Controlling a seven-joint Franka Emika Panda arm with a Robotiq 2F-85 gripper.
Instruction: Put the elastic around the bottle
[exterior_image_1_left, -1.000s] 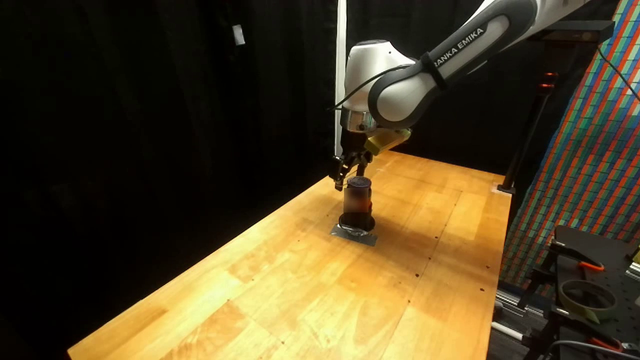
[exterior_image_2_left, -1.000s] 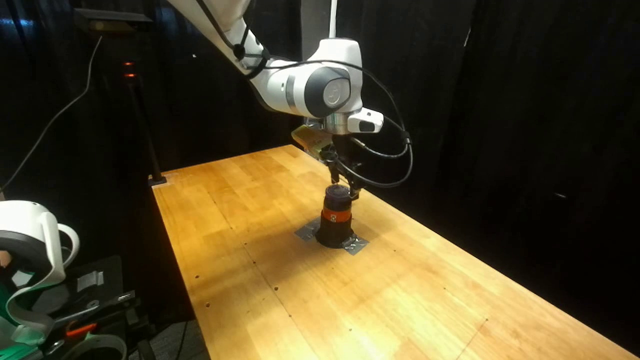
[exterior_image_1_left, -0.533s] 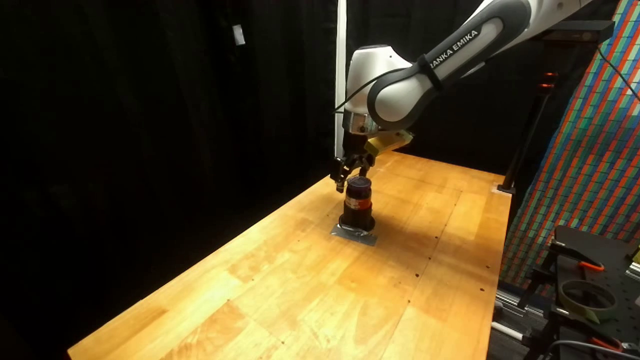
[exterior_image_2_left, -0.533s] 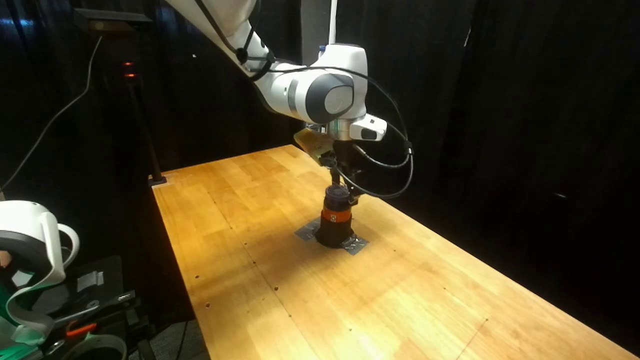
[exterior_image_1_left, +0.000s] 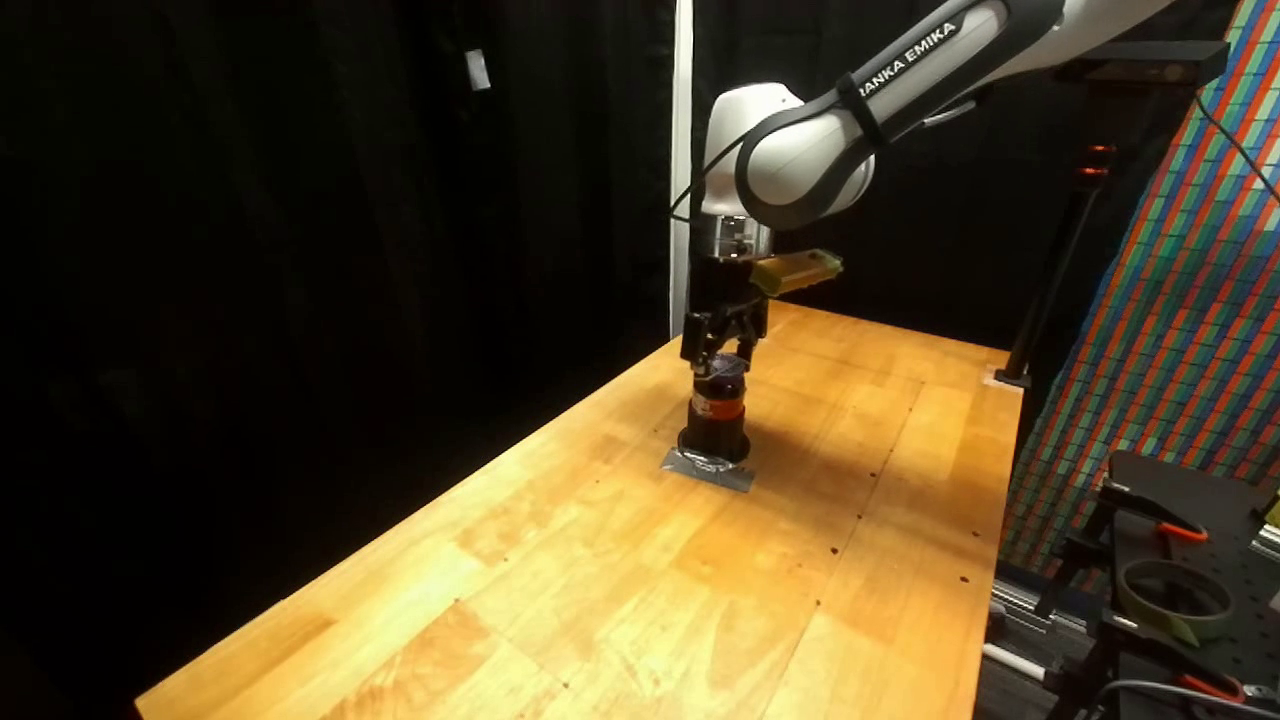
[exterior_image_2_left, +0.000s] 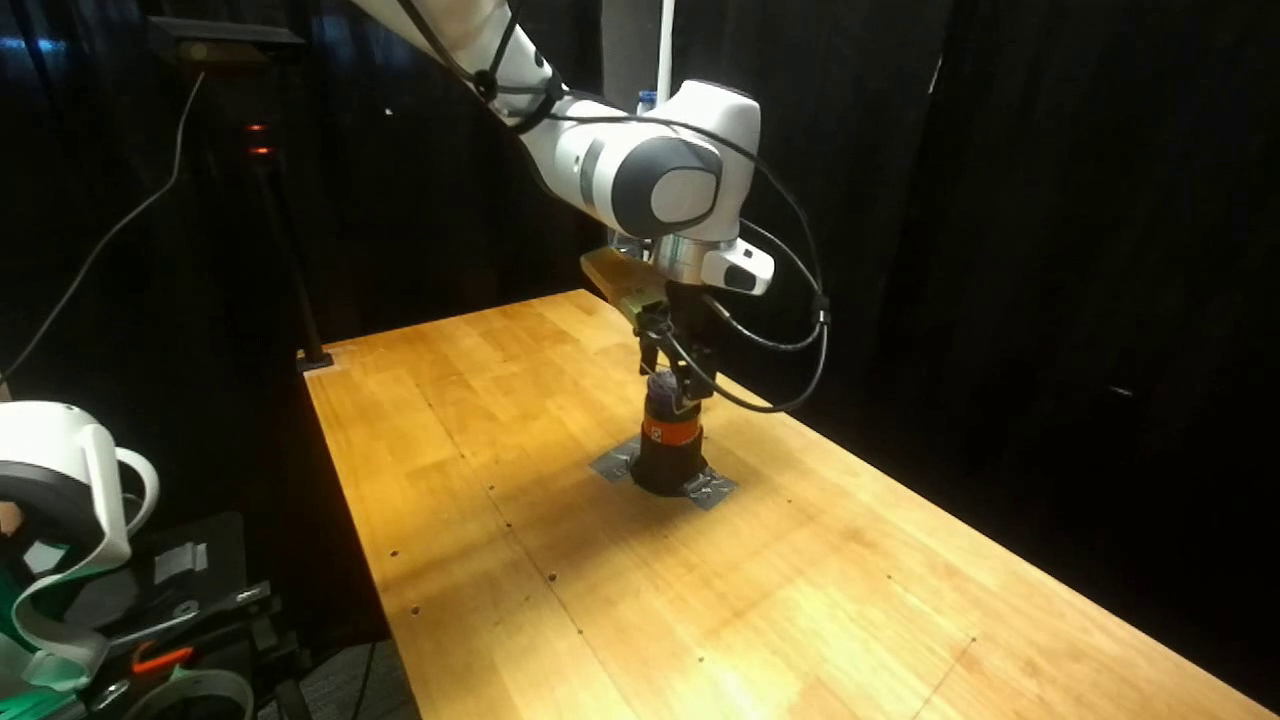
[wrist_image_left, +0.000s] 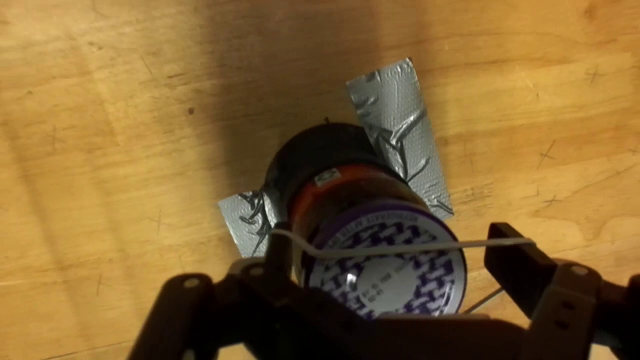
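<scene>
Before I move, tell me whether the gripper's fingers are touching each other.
No: in the wrist view the fingers stand apart, the elastic stretched between them.

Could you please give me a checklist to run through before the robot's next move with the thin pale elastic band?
1. Squat dark bottle with an orange label upright in its black round holder: ok.
2. Silver tape strips in place between the holder and the wooden table: ok, two show in the wrist view.
3. Black two-finger gripper open, with the thin pale elastic band stretched between its fingers: ok.
4. Band seated around the bottle: not ok; in the wrist view one strand runs across the purple-and-white round cap.
5. Band's other strand past the cap: cannot tell; it is largely hidden.
</scene>
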